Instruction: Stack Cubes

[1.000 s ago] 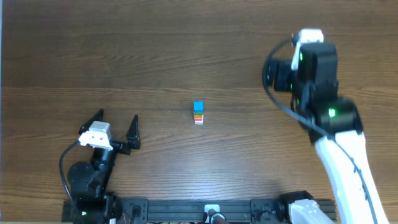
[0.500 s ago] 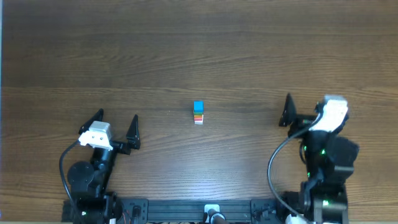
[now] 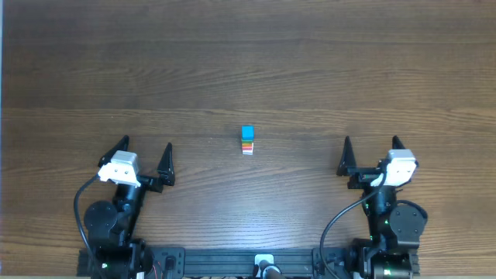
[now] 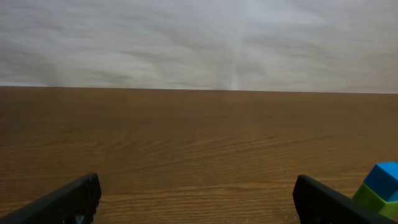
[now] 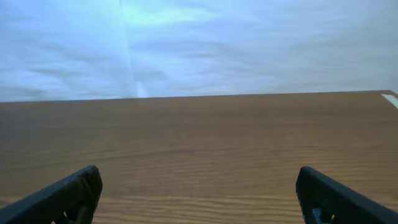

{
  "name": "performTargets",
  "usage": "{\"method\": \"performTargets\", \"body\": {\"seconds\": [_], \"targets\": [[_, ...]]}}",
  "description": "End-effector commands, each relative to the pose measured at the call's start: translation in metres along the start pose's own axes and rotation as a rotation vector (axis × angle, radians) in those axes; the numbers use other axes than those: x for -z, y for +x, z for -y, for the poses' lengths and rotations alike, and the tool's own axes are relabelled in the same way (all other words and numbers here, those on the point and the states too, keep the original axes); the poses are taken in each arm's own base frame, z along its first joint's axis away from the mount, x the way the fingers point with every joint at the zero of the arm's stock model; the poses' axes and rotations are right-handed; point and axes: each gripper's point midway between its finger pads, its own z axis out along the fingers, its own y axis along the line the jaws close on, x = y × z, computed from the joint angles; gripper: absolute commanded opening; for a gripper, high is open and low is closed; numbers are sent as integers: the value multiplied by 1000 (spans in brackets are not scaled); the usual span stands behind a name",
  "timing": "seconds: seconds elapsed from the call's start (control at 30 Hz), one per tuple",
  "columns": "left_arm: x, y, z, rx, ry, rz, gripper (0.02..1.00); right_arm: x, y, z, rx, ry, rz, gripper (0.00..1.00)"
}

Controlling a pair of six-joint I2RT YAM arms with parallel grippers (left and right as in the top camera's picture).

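Left gripper (image 3: pixel 145 149) hasn't budged: parked near its base, fingers spread, holding nothing. Your cube stack (image 3: pixel 247 140) stands midway between the arms, blue on top. Right gripper (image 3: pixel 371 146) has pulled back from its far reach to its base, fingers apart and empty, so the stacking looks finished.

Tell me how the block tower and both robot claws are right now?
Small tower of coloured cubes, blue on top: stacked upright on the brown wooden table, nothing touching it.
Left black two-finger gripper: open, empty, apart from the tower.
Right black two-finger gripper: open, empty, apart from the tower.
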Motion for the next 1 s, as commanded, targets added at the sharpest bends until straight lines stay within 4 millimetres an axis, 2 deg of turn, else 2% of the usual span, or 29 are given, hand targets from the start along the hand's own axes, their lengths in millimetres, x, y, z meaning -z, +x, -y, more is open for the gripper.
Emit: {"method": "performTargets", "body": {"seconds": [0.03,0.1,0.37,1.0], "targets": [[0,1,2,-11,10,-1,998,-4,28,-12,1,-59,-51,991],[0,1,2,-11,10,-1,998,-5,40,-15,0,-71,-74,993],[0,1,2,-11,10,-1,998,-5,39,-24,3,-110,-69,993],[0,1,2,-11,10,-1,998,-5,39,-24,3,-110,-70,993]]}}
